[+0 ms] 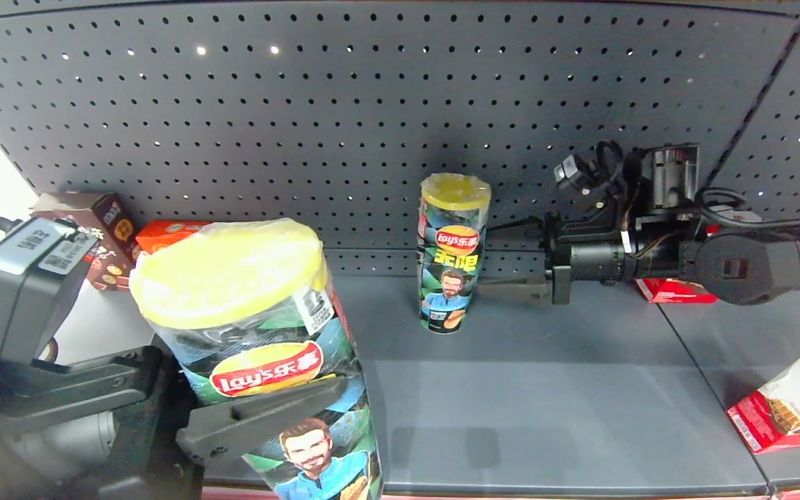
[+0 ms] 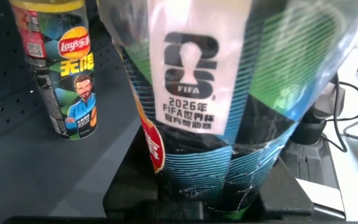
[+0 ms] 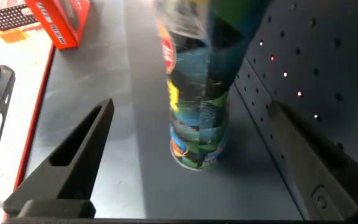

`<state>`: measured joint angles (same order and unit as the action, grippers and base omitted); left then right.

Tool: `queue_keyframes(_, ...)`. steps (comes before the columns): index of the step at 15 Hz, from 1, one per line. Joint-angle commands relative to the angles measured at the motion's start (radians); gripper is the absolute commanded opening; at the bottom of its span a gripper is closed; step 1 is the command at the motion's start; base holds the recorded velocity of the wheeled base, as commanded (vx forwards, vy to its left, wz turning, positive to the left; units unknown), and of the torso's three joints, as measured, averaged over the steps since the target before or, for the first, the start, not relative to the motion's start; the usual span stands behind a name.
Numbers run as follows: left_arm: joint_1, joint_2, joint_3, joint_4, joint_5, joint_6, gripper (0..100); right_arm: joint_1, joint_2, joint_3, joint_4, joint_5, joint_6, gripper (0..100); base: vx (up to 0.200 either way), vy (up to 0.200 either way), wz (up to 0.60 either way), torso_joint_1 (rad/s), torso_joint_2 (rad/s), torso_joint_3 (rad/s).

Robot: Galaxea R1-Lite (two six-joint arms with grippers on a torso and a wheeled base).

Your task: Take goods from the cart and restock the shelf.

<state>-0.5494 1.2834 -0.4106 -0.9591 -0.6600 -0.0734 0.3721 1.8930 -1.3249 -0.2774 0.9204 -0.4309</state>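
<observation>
At 7 o'clock in the head view, left gripper (image 1: pixel 251 375): fingers clamped on the held can (image 1: pixel 233 278), one finger slanting across its front.
Held can: yellow lid up, leaning a little, its lower part crossing the front edge of the shelf (image 1: pixel 546 389).
Right gripper (image 1: pixel 514 260): at 2 o'clock, lying level, jaws spread wide, gripping nothing.
Standing can (image 1: pixel 454 250): upright at 12, close to the pegboard (image 1: pixel 303 125). It sits between the right fingers with a gap on each side in the right wrist view.
Room: a narrow strip of shelf lies between the two cans, and a wider one runs from the standing can to 5 o'clock.
Front edge: red strip along 6 o'clock.
Brown box (image 1: pixel 105 229), orange box (image 1: pixel 167 235): at 10, by the pegboard, behind the held can.
Red box (image 1: pixel 674 290): at 3, behind the right arm.
Wafer box (image 1: pixel 796 399): at 4, near the front edge, well apart from both cans.
</observation>
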Motion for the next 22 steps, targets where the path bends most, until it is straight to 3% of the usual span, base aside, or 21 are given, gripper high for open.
queue_keyframes(1,0.005,0.002,0.001,-0.001,0.0,-0.003,0,0.011,0.06,-0.034,0.0,0.001,0.001,100,0.0,0.0,0.0,0.0,0.0,0.0)
queue_keyframes(12,0.048,0.004,0.015,0.003,0.0,-0.003,0,0.079,0.239,-0.224,-0.002,0.005,0.011,100,0.0,0.0,0.0,0.0,0.0,0.0)
queue_keyframes(13,0.049,0.004,0.015,0.003,0.0,-0.003,0,0.082,0.245,-0.235,-0.003,0.006,0.015,0,0.0,0.0,0.0,0.0,0.0,0.0)
queue_keyframes(17,0.049,0.004,0.016,0.002,0.0,-0.028,0,0.08,0.219,-0.221,-0.003,0.003,0.029,0,0.0,0.0,0.0,0.0,0.0,0.0)
queue_keyframes(22,0.049,0.002,0.015,-0.001,0.0,-0.028,0,0.082,0.072,-0.129,-0.003,-0.008,0.04,0,0.0,0.0,0.0,0.0,0.0,0.0)
